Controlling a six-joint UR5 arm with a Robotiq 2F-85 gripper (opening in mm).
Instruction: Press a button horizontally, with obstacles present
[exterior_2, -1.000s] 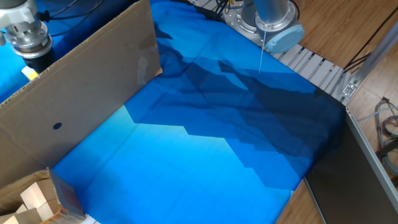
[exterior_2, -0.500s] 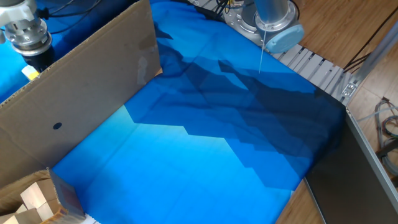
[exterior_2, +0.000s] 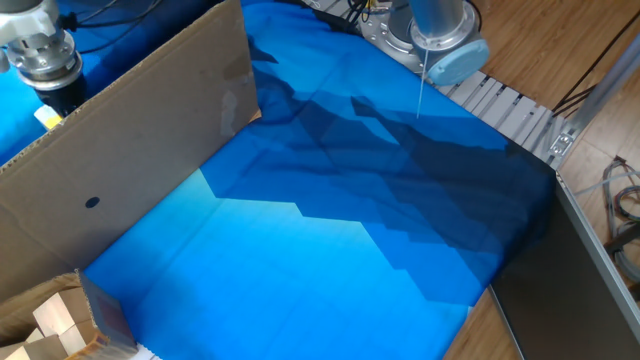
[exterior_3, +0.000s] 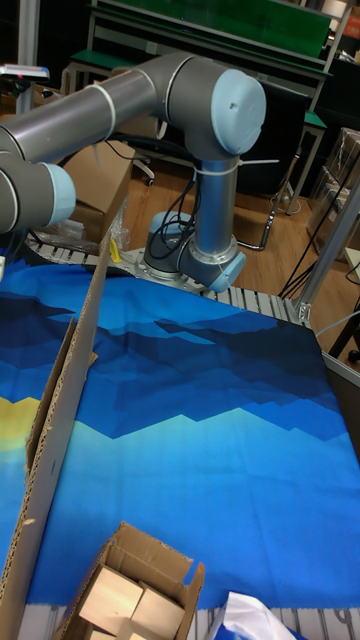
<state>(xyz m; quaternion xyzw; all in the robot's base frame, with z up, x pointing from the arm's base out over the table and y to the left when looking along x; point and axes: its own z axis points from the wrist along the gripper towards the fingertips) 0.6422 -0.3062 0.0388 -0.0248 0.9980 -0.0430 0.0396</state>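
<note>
The obstacle, a long brown cardboard panel (exterior_2: 150, 130), stands like a wall across the left of the blue cloth, with a small dark round spot (exterior_2: 92, 201) on its face. It shows edge-on as the cardboard panel (exterior_3: 65, 400) in the tall fixed view. Behind its top edge, at the far left, a sliver of the yellow button (exterior_2: 46, 118) peeks out. My gripper (exterior_2: 58, 92) hangs just above that sliver on the far side of the panel. Its fingertips are hidden by the cardboard.
An open carton of pale wooden blocks (exterior_2: 50, 320) sits at the near left corner, also seen as the carton (exterior_3: 130, 600). The arm's base (exterior_2: 430, 40) stands at the far edge beside a metal rail (exterior_2: 510, 110). The arm (exterior_3: 200, 100) reaches left over the panel.
</note>
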